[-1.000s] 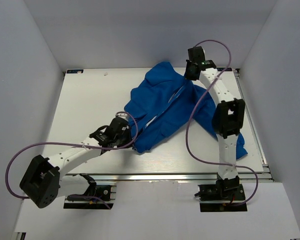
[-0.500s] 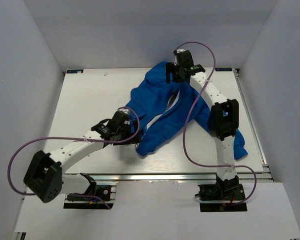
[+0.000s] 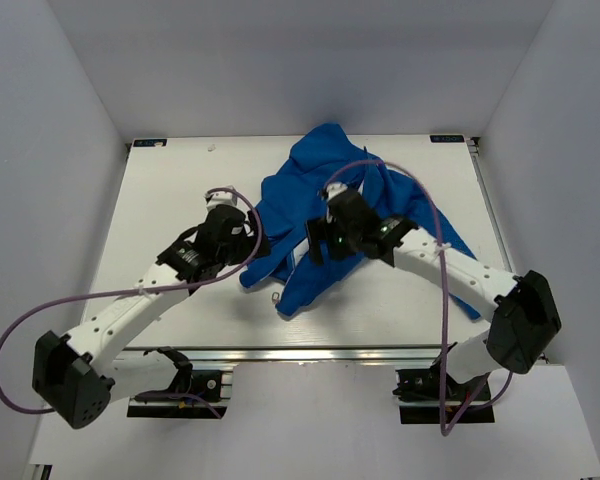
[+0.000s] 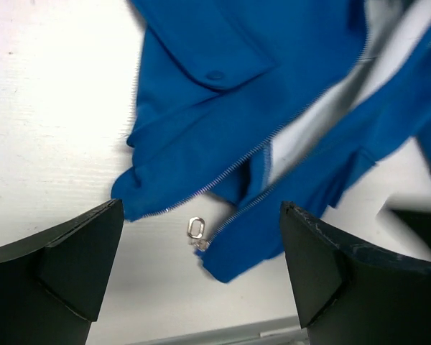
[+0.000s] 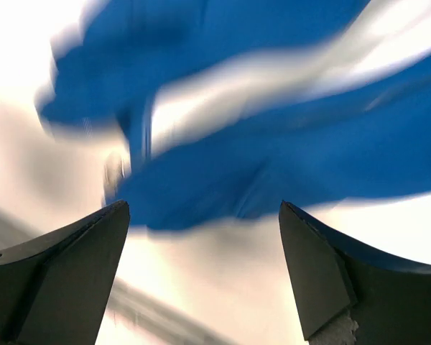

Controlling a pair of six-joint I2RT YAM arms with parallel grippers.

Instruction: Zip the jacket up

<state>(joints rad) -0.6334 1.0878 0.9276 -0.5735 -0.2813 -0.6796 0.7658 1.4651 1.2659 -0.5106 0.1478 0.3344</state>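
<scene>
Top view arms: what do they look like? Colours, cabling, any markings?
Left arm and right arm: white links dotted with rows of small holes, chunky black joint housings. A loose purple cable loops along each. Jaws are black and wedge-shaped. Small green light near the right wrist; no readable markings.

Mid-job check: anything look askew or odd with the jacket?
Yes: the jacket lies crumpled and askew, front gaping over pale lining. At its hem the zipper pull sits on one side only, the other row of teeth apart from it.

Blue jacket [image 3: 320,165] lies crumpled on table [image 3: 170,195]; left arm [image 3: 130,305] beside, right arm [image 3: 460,270] over.
</scene>
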